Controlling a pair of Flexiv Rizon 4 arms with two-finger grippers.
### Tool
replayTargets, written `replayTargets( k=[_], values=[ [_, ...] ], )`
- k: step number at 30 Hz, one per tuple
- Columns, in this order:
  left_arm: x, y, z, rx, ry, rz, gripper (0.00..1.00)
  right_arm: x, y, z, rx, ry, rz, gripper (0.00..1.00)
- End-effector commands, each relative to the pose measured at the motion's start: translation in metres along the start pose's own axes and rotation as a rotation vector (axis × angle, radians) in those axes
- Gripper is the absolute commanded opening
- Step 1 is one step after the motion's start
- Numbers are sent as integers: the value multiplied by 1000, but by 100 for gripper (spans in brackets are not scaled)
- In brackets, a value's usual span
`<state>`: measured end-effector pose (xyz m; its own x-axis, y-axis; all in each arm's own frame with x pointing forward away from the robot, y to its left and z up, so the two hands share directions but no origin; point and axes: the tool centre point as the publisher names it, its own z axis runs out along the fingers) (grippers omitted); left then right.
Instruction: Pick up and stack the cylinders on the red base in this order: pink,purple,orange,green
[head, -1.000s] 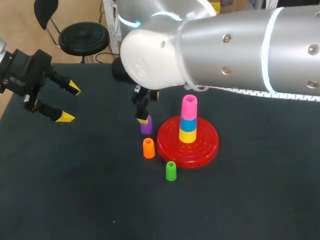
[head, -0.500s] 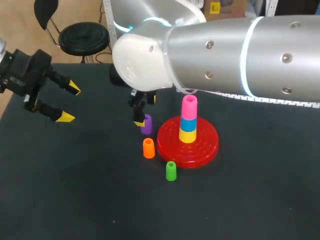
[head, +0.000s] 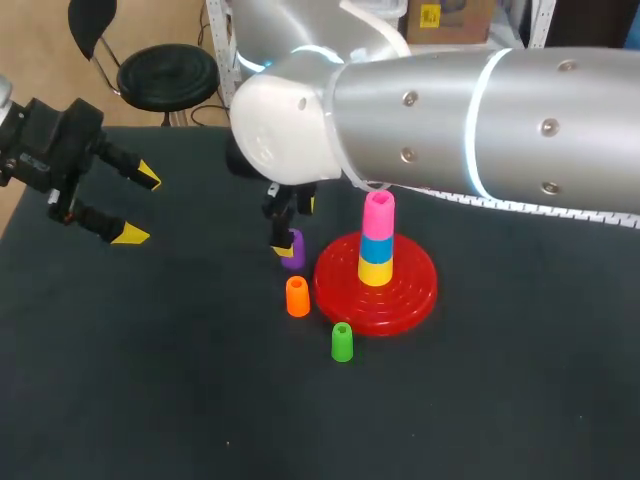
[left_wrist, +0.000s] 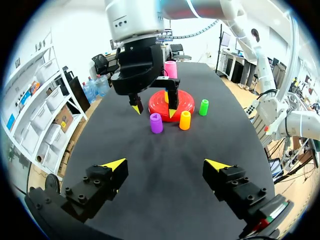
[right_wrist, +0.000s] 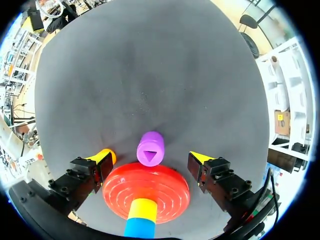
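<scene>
Right arm has swung slightly left. Right end effector (right_wrist: 151, 157), wide and empty, hangs straight above the upright purple plastic cylinder (right_wrist: 150, 148). Left end effector (head: 140, 207), also wide, is well apart.

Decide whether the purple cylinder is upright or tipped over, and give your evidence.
Upright: the purple cylinder stands on end on the table, with its hollow top facing up, as the left wrist view shows.
</scene>
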<state>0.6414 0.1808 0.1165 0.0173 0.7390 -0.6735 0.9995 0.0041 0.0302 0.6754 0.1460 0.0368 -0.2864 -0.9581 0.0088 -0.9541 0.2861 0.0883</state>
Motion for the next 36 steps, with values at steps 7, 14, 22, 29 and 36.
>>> replayTargets(
  k=[7,14,22,29,36],
  values=[
    [0,-1,0,-1,0,1,100,-4,0,7,-20,6,-14,100],
    [0,-1,0,-1,0,1,100,-7,4,11,-29,5,-21,100],
    [0,-1,0,-1,0,1,100,-5,5,14,-33,11,-12,100],
    [0,-1,0,-1,0,1,100,-2,5,15,-36,14,-4,100],
    [0,-1,0,-1,0,1,100,-3,5,16,-37,20,-8,100]
  ],
)
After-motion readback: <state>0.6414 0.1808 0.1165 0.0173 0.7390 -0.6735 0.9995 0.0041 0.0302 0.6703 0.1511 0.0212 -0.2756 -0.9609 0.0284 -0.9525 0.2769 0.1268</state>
